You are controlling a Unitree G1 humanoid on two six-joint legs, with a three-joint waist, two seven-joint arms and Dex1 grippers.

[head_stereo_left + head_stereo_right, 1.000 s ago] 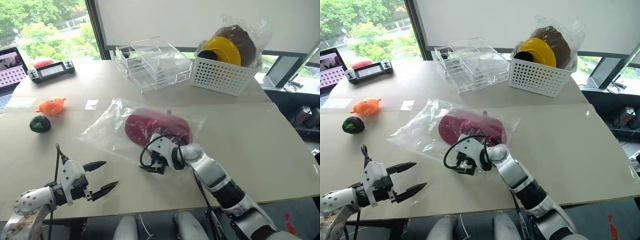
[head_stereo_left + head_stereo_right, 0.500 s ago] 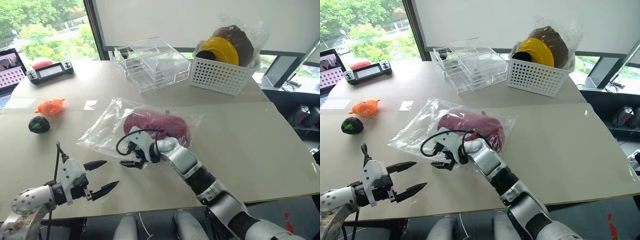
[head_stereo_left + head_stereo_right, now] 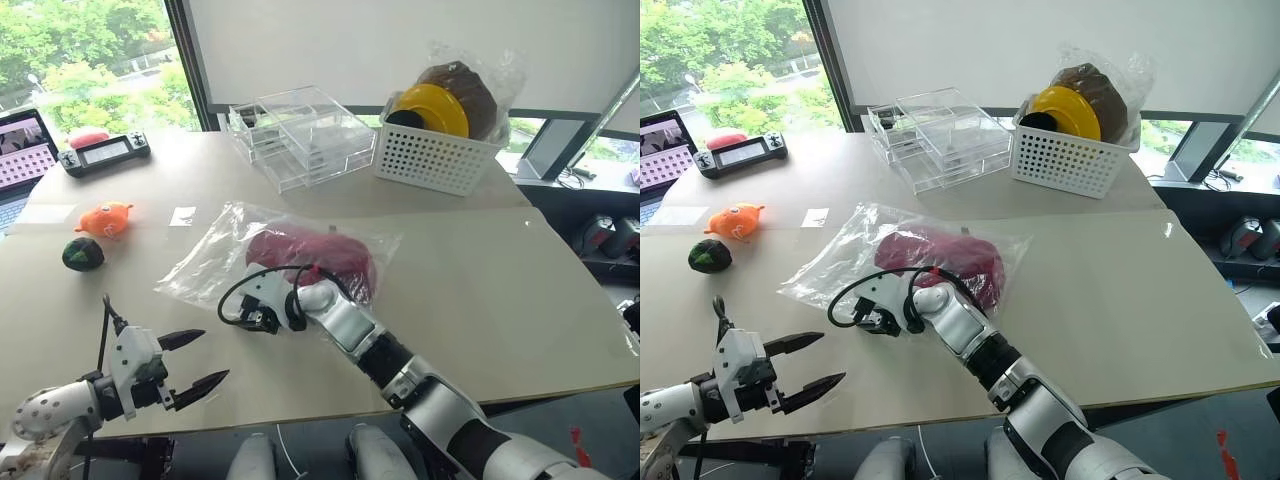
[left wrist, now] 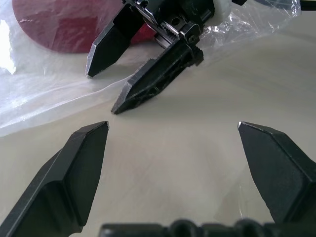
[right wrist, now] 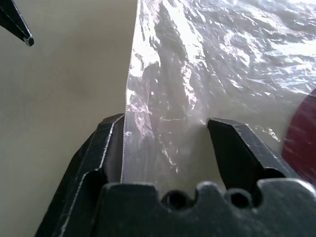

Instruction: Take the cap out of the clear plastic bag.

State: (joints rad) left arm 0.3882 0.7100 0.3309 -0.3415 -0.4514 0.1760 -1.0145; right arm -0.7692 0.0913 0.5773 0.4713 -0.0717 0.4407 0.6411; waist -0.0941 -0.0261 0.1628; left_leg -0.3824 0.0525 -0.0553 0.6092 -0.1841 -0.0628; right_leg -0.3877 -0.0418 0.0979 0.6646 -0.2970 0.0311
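The red cap (image 3: 322, 256) lies inside the clear plastic bag (image 3: 212, 268) on the beige table (image 3: 500, 290). My right gripper (image 3: 243, 318) rests at the bag's near left edge, just left of the cap. In the right wrist view its fingers (image 5: 109, 143) stand apart, with the bag's crinkly film (image 5: 197, 59) lying between them and a sliver of the cap (image 5: 302, 143) at the side. My left gripper (image 3: 215, 355) hovers open and empty over the table's near left part, pointing at the right gripper (image 4: 101, 93) and the cap (image 4: 59, 24).
A white basket (image 3: 435, 152) holding a yellow hat (image 3: 430, 105) and a wrapped brown hat (image 3: 465, 85) stands at the back right. Clear acrylic boxes (image 3: 300, 130) sit at the back centre. An orange toy (image 3: 105, 218), a dark ball (image 3: 82, 253) and a controller (image 3: 105, 153) lie left.
My right gripper has slid left along the bag's near edge, from under the cap to the bag's left part, and its fingers have narrowed. The left gripper has stayed put.
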